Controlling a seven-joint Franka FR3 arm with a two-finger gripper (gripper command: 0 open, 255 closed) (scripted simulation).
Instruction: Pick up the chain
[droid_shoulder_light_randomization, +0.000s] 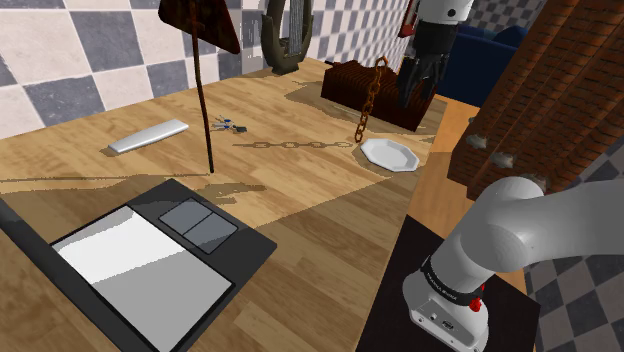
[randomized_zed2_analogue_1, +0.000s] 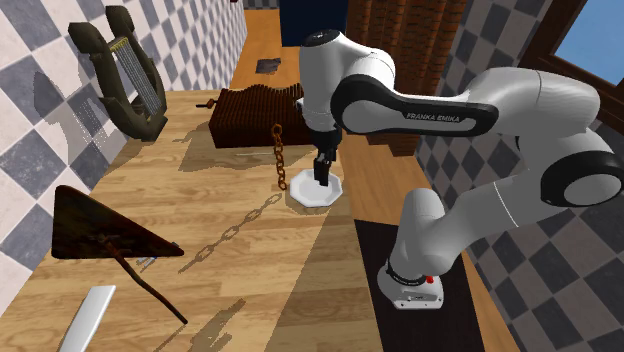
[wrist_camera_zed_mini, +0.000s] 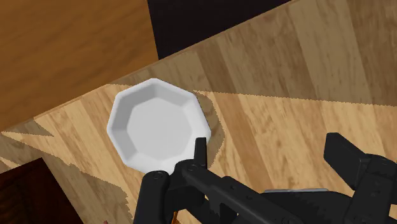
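A rusty brown chain (droid_shoulder_light_randomization: 368, 100) (randomized_zed2_analogue_1: 279, 155) stands nearly upright, its top by the upper edge of a dark brown ridged box (droid_shoulder_light_randomization: 345, 82) (randomized_zed2_analogue_1: 250, 110) and its lower end just above the wooden counter beside a white octagonal plate (droid_shoulder_light_randomization: 388, 155) (randomized_zed2_analogue_1: 315, 192) (wrist_camera_zed_mini: 159, 124). The chain's long shadow lies across the counter. My black gripper (droid_shoulder_light_randomization: 416, 92) (randomized_zed2_analogue_1: 322, 175) (wrist_camera_zed_mini: 267, 153) points down over the plate's far edge, a short way from the chain and not touching it. Its fingers stand apart with nothing between them.
A dark harp (droid_shoulder_light_randomization: 285, 40) (randomized_zed2_analogue_1: 125, 70) leans on the checkered wall. A dark triangle on a thin stick (droid_shoulder_light_randomization: 205, 20) (randomized_zed2_analogue_1: 100, 230), keys (droid_shoulder_light_randomization: 225, 125) and a white remote (droid_shoulder_light_randomization: 150, 135) (randomized_zed2_analogue_1: 85, 320) occupy the counter. A black inset panel (droid_shoulder_light_randomization: 150, 260) lies near. The checkered wall (droid_shoulder_light_randomization: 540, 90) borders the counter.
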